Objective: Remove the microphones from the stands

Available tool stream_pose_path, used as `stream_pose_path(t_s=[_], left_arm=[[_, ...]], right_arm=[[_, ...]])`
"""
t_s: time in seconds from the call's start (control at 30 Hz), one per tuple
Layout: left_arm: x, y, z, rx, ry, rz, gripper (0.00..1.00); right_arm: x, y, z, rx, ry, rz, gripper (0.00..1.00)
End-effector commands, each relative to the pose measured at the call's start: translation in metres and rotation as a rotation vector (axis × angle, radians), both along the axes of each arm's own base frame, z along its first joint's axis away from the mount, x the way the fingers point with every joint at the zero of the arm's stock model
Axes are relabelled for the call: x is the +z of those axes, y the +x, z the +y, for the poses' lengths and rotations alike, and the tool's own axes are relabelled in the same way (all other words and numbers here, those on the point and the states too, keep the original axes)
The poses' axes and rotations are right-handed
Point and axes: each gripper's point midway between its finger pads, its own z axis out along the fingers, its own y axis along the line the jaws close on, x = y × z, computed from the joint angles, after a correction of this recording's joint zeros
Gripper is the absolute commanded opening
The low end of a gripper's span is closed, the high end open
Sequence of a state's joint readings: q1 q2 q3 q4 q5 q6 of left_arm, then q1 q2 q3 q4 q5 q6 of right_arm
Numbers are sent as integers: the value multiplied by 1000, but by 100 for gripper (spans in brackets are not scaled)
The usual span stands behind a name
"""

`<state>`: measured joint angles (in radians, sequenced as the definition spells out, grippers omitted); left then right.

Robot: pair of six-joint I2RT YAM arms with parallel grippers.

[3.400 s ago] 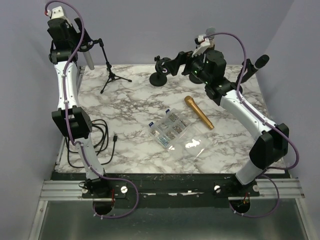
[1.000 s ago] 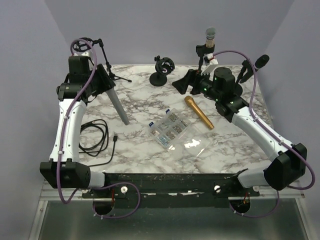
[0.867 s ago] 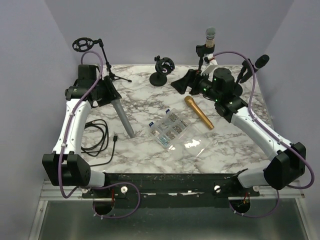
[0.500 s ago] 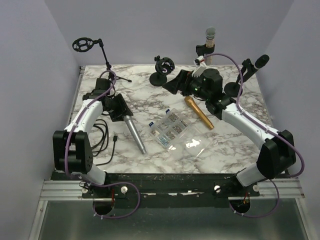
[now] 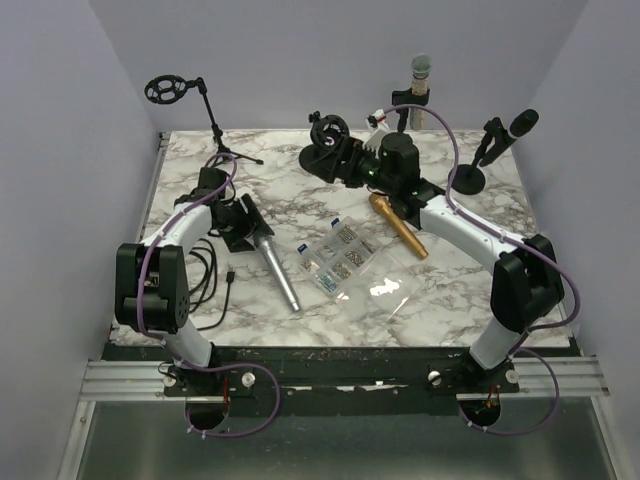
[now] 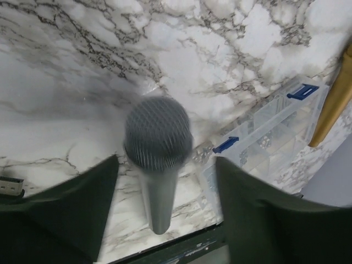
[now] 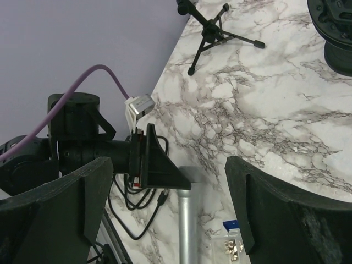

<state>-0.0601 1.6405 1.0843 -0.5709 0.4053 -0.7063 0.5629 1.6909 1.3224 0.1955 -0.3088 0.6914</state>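
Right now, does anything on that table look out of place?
A grey microphone is just coming down onto the marble from between the left fingers, and a gold microphone lies beside the parts box. The ring on the tripod stand is empty.

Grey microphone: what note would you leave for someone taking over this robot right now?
Left gripper: looks open, jaws either side of the grey microphone, not touching.
Right gripper: open, empty, above the table.
The microphone is just coming down onto the table near the cable; the tripod stand is empty.
Done: removal; the set-down is just happening.
Left: probably just backing the left arm away.
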Motion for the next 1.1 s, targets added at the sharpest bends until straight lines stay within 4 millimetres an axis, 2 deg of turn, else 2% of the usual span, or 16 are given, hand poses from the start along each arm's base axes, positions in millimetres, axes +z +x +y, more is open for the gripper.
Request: stream_pose_path(t_s=[0.0,0.13,0.33,0.4,0.5,0.63,0.8,0.93,1.07], left_arm=[[22,17,5,13,-70,-109,98],[61,32,31,70,-121,-248,99],[148,58,73,150,-201,-471,99],[180,71,84,190,-246,-544,99],[219,91,99,271,-349,-637,99],[259,118,127,424,-511,-788,99],[284,153,158,594,-663,-864,99],[298,178,179,667,-699,-938,99],[294,201,201,758,-665,-966,99]], right_arm=[[14,5,12,16,32,-44,91],[10,9,15,15,20,-48,90],[6,21,26,6,45,-40,90],[8,24,35,18,65,-44,90],[10,28,53,36,92,-42,91],[17,31,74,50,118,-64,91],[19,34,93,55,153,-80,91],[12,39,112,69,161,-90,91],[1,46,130,81,163,-84,91]])
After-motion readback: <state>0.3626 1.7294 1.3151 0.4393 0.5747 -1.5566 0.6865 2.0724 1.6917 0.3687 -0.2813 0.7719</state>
